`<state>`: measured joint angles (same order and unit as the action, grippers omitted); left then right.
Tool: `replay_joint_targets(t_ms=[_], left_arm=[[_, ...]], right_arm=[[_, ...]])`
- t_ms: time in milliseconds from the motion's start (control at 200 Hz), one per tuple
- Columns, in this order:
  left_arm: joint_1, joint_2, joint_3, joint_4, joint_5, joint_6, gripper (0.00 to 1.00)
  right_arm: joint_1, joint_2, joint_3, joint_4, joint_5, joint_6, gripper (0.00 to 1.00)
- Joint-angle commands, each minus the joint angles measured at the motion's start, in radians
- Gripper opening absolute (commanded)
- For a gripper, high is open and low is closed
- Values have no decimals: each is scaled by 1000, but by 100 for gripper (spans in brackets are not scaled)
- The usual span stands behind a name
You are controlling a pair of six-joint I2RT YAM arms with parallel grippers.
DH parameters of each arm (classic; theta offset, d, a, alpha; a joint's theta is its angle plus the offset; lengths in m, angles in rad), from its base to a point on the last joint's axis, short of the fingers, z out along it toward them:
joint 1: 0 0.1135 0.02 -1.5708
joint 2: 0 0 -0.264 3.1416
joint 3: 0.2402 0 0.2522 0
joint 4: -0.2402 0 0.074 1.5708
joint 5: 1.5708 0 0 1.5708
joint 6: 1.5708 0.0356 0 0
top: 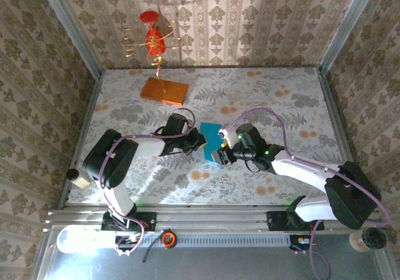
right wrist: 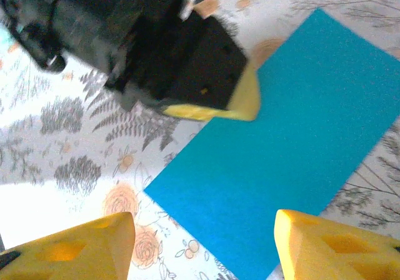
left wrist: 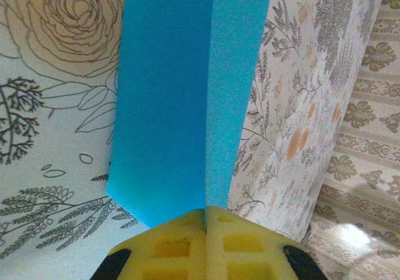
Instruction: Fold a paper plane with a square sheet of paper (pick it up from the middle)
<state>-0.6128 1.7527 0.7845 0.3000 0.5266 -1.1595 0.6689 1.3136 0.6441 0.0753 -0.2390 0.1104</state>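
Observation:
The cyan-blue sheet of paper (top: 211, 144) lies mid-table, folded along one crease into a long rectangle (right wrist: 294, 136). My left gripper (top: 199, 141) is shut on it. In the left wrist view its yellow pads (left wrist: 181, 242) meet at the crease (left wrist: 206, 212), and the two blue flaps (left wrist: 169, 92) spread away from them. My right gripper (top: 222, 152) hovers open over the paper's near corner (right wrist: 203, 230). Its yellow fingertips (right wrist: 94, 245) stand wide apart with nothing between them. The left gripper's black body (right wrist: 175, 61) sits at the paper's left edge.
An orange slab (top: 164, 90) lies at the back left, bearing a red and gold wire ornament (top: 154, 39). Patterned walls close in the flowered table (top: 281, 99) on three sides. A small white thing (top: 78, 176) sits at the left edge.

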Motion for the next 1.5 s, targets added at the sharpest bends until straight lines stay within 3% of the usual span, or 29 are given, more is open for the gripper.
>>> replay_joint_targets(t_ms=[0, 335, 585, 1015, 1355, 1495], left_arm=[[-1, -22, -13, 20, -4, -18, 0], [-1, -19, -12, 19, 3, -21, 0], [-1, -17, -14, 19, 4, -23, 0], [-1, 1, -10, 28, 12, -23, 0], [-1, -2, -8, 30, 12, -26, 0], [1, -8, -10, 28, 12, -25, 0]], right_arm=[[48, 11, 16, 44, 59, -126, 63], [184, 163, 43, 52, 237, -289, 70], [192, 225, 42, 125, 357, -280, 68], [166, 149, -20, 188, 379, -256, 48], [165, 185, -12, 168, 336, -249, 40], [163, 194, -5, 170, 312, -245, 30]])
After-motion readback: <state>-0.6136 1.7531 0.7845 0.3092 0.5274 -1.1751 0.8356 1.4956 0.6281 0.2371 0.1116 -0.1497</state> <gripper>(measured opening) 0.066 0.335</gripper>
